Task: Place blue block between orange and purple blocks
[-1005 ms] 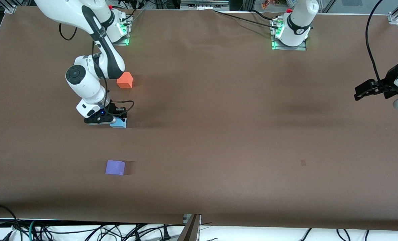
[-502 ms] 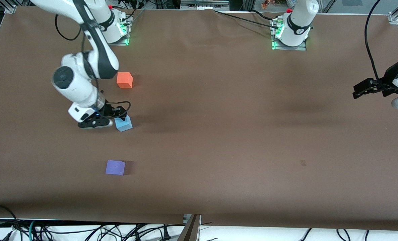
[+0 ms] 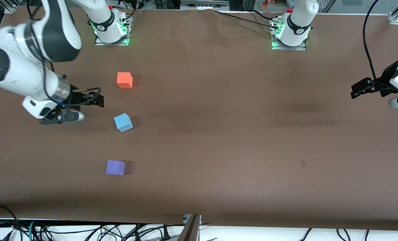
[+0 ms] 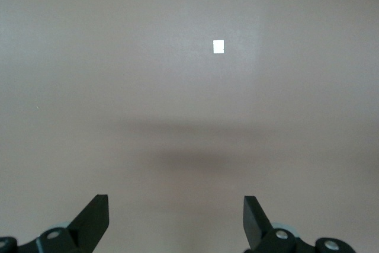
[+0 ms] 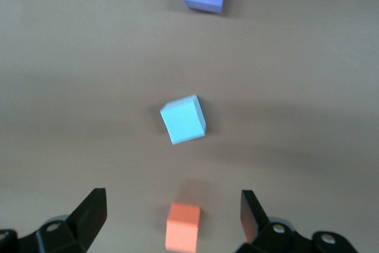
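Right gripper (image 3: 96, 100): jaws spread wide, empty, high above the blocks. Left gripper (image 3: 355, 92): jaws wide apart, empty, waiting. Blue block (image 3: 123, 122) rests skewed between orange block (image 3: 124, 80) and purple block (image 3: 115, 167).

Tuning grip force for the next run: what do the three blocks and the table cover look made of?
Blue block, orange block and purple block: probably foam or painted wood, matte, plain glare-free faces. Table cover: likely brown paper or cloth, matte, with faint creases.

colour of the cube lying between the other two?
Light sky-blue: the blue block, plain faces, shows best in the right wrist view.
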